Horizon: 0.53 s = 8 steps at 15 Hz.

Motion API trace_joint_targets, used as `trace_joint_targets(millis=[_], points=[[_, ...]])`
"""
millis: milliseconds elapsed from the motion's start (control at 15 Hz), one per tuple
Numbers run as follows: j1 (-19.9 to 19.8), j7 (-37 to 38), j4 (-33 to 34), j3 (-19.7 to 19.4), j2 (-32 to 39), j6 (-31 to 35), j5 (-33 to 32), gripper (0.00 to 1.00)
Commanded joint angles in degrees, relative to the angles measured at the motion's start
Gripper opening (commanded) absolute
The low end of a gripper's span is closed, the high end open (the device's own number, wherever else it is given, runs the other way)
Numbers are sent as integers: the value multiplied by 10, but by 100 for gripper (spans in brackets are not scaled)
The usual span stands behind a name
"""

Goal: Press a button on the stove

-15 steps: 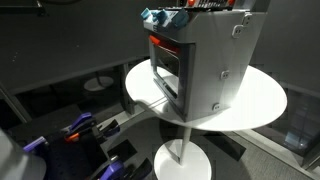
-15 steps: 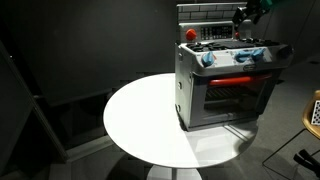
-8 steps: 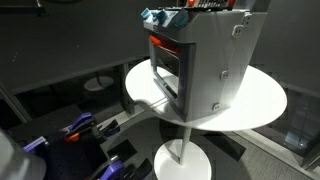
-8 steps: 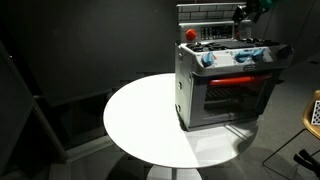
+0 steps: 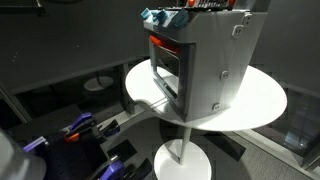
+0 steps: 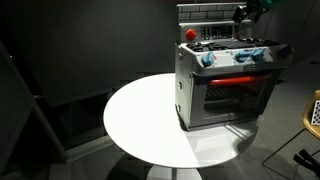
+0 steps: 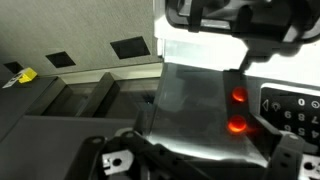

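Observation:
The light-grey toy stove stands on a round white table. It has a red front band, a dark oven window, blue knobs and a red knob on top. My gripper hovers above the stove's back right corner, by its tiled back panel. In the wrist view the gripper looks down on the stove top. Two glowing red lights and a dark panel of small buttons show there. The jaws look spread apart and hold nothing.
The table stands on a single pedestal base. Purple and black clamps are fixed on the robot's mount beside it. A wooden stool stands at the frame's edge. Dark walls surround the scene.

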Motion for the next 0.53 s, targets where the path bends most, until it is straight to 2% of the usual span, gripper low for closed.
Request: trace_joint_targets(millis=[0, 467], points=[[9, 12, 7, -6, -5, -18, -8, 100], [8, 11, -2, -6, -16, -30, -4, 100]])
